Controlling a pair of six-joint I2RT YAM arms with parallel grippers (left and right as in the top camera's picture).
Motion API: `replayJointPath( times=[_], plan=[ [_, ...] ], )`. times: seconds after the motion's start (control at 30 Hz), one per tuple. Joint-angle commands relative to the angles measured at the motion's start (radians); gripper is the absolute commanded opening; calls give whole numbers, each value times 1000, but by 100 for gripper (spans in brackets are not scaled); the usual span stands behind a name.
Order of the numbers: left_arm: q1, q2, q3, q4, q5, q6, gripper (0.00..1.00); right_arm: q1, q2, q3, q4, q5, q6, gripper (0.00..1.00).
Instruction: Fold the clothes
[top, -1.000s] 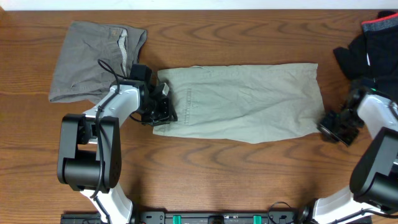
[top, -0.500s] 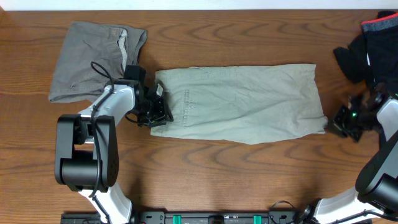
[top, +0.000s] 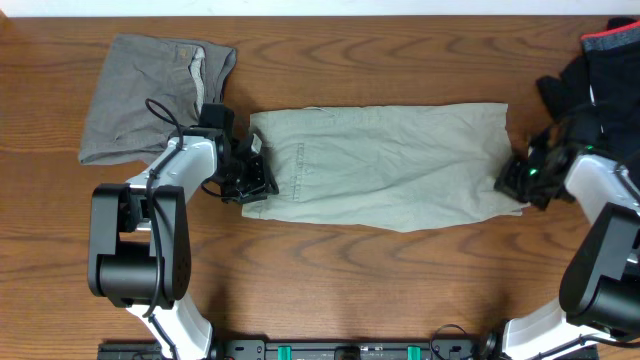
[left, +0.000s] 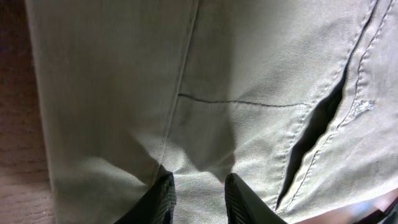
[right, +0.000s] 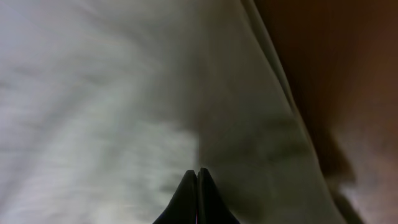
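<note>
**Khaki trousers (top: 385, 165) flat at desk (top: 400, 290) centre.**
Left gripper (top: 262, 178), at their 9 o'clock end, rests part open on the cloth; right gripper (top: 512, 180), 3 o'clock end, fully closed. Grey shorts (top: 150, 95) at 10 o'clock.

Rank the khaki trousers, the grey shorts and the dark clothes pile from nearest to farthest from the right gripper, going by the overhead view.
From the right gripper:
1. khaki trousers: centre of the view, their right edge right at the gripper.
2. dark clothes pile: far right corner, a short way off.
3. grey shorts: far left, beyond the trousers' whole length.
</note>
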Motion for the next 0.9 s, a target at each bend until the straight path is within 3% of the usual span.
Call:
replayJointPath(
  times=[0.0, 0.17, 0.27, 0.4, 0.7, 0.73, 0.87],
  plan=[
    [7, 15, -3, 3, -28, -16, 29, -6, 11, -48, -20, 225, 159, 1],
    [7, 15, -3, 4, -28, -18, 30, -99, 11, -49, -137, 457, 172, 1],
    [7, 15, -3, 4, -28, -18, 29, -174, 11, -48, -158, 485, 172, 1],
    [7, 15, -3, 4, -29, -18, 29, -251, 11, -47, -156, 394, 157, 1],
    [7, 13, -3, 3, -28, -17, 30, -266, 8, -23, -116, 18, -72, 1],
    [7, 12, -3, 3, -28, -18, 32, -268, 1, -14, -122, -32, -106, 1],
    [7, 4, 0, 3, 7, -17, 58, -271, -55, 34, -148, -180, -185, 2]
  ],
)
